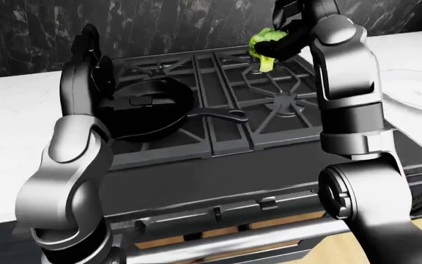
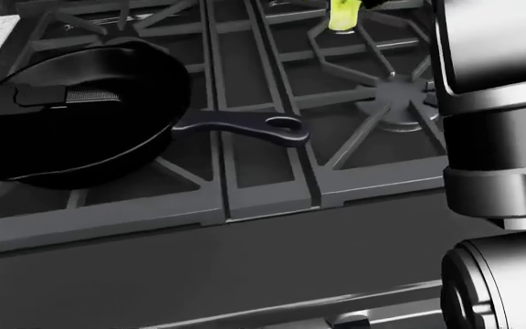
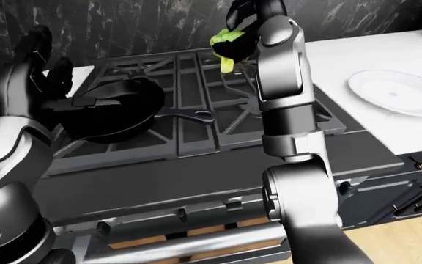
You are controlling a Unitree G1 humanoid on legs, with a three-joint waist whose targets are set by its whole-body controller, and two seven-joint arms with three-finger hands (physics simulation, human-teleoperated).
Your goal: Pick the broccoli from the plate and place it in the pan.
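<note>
The green broccoli [image 1: 262, 47] hangs above the stove's upper right burner, with my right hand [image 1: 278, 39] shut on it; only its pale stem [image 2: 343, 18] shows at the head view's top edge. The black pan [image 1: 149, 110] sits on the left burner, down-left of the broccoli, its handle [image 2: 245, 127] pointing right. My left hand [image 1: 93, 52] is raised at the pan's left rim with fingers spread open; one dark finger [image 2: 62, 96] reaches over the pan. The white plate [image 3: 398, 92] lies bare on the counter at right.
Black stove grates [image 1: 284, 104] spread between pan and plate. White counter [image 1: 13, 126] lies left of the stove. My right forearm [image 1: 350, 99] rises steeply over the right burner. Knobs [image 1: 218, 212] and an oven handle line the stove's lower edge.
</note>
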